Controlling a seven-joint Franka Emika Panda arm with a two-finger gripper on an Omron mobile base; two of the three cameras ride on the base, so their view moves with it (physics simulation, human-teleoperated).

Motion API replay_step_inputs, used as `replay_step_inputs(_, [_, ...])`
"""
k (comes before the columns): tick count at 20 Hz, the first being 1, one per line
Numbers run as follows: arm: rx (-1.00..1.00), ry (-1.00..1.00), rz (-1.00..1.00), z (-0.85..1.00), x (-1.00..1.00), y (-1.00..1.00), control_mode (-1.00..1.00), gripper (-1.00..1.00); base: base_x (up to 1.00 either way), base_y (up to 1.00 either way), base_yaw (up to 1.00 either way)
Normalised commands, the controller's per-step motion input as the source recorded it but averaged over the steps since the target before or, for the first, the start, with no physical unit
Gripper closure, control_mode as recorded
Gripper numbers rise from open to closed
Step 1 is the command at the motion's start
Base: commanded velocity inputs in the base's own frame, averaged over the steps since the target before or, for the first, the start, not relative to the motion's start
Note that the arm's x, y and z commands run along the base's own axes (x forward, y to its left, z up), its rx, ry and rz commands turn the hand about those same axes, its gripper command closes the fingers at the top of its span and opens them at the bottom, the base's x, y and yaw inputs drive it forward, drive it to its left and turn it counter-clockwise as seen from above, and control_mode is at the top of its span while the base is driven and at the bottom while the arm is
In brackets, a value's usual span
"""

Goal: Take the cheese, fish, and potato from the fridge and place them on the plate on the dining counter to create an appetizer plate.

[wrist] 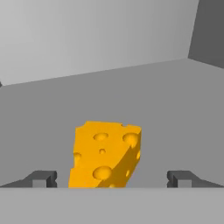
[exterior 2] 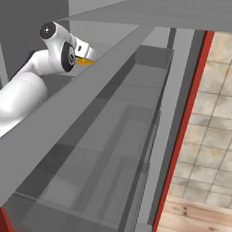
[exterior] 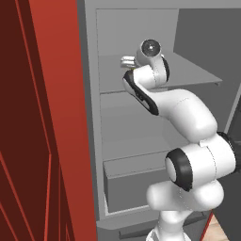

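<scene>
Left base view: the fridge (exterior: 141, 117) stands open, a tall grey cabinet with red panelling (exterior: 42, 122) to its left. Inside are grey shelves and a lower drawer (exterior: 132, 181). The arm reaches in at the upper shelf (exterior: 193, 70), and the gripper (exterior: 126, 60) shows as a pale block at the wrist's far side, pointing toward the fridge's back wall. Its fingers cannot be made out from here.

Right base view: the open fridge door's (exterior 2: 121, 138) grey bins run across the frame, with a red edge and a tiled floor (exterior 2: 220, 98) beyond, turning to wood planks lower down. The arm enters at the upper left. Just ahead of the gripper (exterior 2: 89, 52), a sliver of orange cheese (exterior 2: 83, 61) peeks out beneath the hand, close against it.

Hand view: a flat grey shelf (wrist: 166, 96) stretches ahead to the fridge's back wall, with a darker side wall at the upper right. The cheese (wrist: 105, 155) lies flat on the shelf, right in front of the hand, its holed broad face up and its long axis running along the shelf away from the hand. It sits between the two fingertips (wrist: 41, 178), somewhat nearer this one than the other. The jaws are spread fully wide, each tip well apart from the wedge, so nothing is grasped or touched.
</scene>
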Motion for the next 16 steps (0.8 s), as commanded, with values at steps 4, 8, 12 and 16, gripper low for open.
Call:
replay_step_inputs(4, [0.0,0.0,-0.06,-0.12,0.19,0.0,-1.0,-1.0,0.0,0.0,0.0])
replay_step_inputs(8, [0.0,0.0,-0.07,-0.14,0.21,0.0,-1.0,-1.0,0.0,0.0,0.0])
replay_step_inputs(12, [0.0,0.0,-0.07,-0.13,0.21,0.0,-1.0,-1.0,0.0,0.0,0.0])
replay_step_inputs(16, [0.0,0.0,-0.06,-0.12,0.22,0.0,-1.0,-1.0,0.0,0.0,0.0])
